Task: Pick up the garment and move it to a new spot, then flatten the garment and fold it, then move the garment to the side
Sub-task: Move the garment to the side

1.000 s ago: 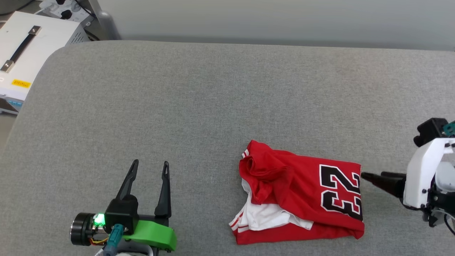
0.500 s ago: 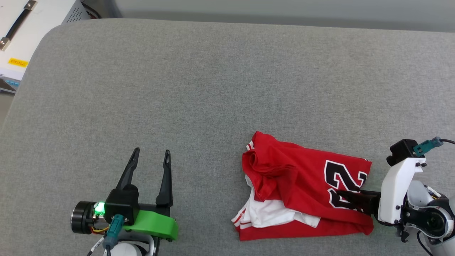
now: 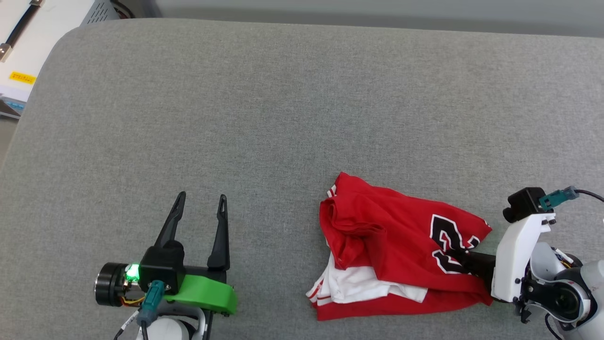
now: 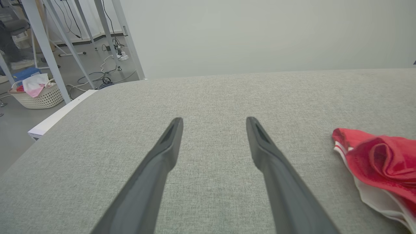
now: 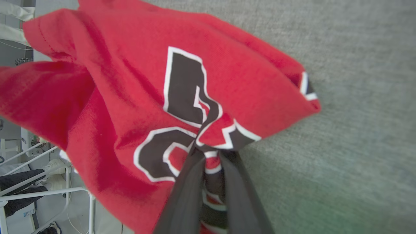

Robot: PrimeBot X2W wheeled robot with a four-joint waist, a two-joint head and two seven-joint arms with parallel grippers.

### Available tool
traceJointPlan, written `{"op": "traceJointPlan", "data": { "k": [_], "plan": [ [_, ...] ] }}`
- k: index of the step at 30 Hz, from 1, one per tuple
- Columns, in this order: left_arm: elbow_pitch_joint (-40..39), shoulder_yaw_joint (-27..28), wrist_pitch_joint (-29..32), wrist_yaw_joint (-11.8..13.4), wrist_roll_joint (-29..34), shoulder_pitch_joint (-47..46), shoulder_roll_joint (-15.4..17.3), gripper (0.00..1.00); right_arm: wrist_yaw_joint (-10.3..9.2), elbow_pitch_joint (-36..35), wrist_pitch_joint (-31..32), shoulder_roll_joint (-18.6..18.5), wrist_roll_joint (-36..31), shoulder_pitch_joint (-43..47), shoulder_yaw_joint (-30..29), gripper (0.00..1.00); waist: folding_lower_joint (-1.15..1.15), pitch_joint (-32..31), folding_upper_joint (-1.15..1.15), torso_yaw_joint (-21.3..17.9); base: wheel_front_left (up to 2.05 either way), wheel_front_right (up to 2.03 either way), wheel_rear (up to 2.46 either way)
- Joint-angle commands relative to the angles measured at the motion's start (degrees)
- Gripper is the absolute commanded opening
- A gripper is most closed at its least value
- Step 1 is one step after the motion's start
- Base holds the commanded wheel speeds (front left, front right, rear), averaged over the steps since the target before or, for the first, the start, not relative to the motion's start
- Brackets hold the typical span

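The garment (image 3: 391, 236), a red jersey with white sleeves and a black number 23, lies crumpled on the grey table at the lower right. My right gripper (image 3: 465, 259) is shut on the garment's right part, pinching cloth at the number; in the right wrist view the fingers (image 5: 191, 182) close on the printed fabric (image 5: 182, 97), which bunches and lifts there. My left gripper (image 3: 199, 203) stands open at the lower left, well apart from the garment. In the left wrist view, the garment's bunched red edge (image 4: 377, 159) lies off to the right of the open left gripper (image 4: 213, 122).
The grey fabric-covered table (image 3: 283, 118) stretches wide behind and left of the garment. A white box with a black handle (image 3: 19, 28) sits past the table's far left corner. A basket (image 4: 37, 94) and metal frame legs stand on the floor beyond the edge.
My right gripper has moved in from the garment's right edge and closed on the cloth at the number, bunching and lifting it. The head camera has tilted down. The left gripper holds still.
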Motion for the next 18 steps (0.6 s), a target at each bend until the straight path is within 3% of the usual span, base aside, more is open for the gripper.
{"op": "traceJointPlan", "data": {
  "k": [1, 10, 18],
  "plan": [
    [0.1, 0.0, -0.3, 0.1, -0.3, -0.5, -0.3, 1.00, -0.04, 0.1, -0.9, -0.1, 0.4, -0.2, 0.8, 0.00, 0.00, -0.3, 0.00, -0.3, 0.00, 0.00, 0.00],
    [-0.1, 0.1, -0.3, 0.5, -0.2, 0.4, -0.4, 1.00, -0.04, -5.8, -8.5, -6.0, -1.3, -2.5, 1.1, 0.00, 0.00, -1.8, 0.00, -1.8, 0.00, 0.00, 0.00],
    [-1.0, 1.0, -0.3, 0.7, -0.3, 1.4, -0.4, 1.00, -0.04, -9.1, -11.1, -11.4, -4.9, -4.2, 0.8, 0.00, 0.00, -2.0, 0.00, -6.7, 0.00, 0.00, 0.00]
  ]
}}
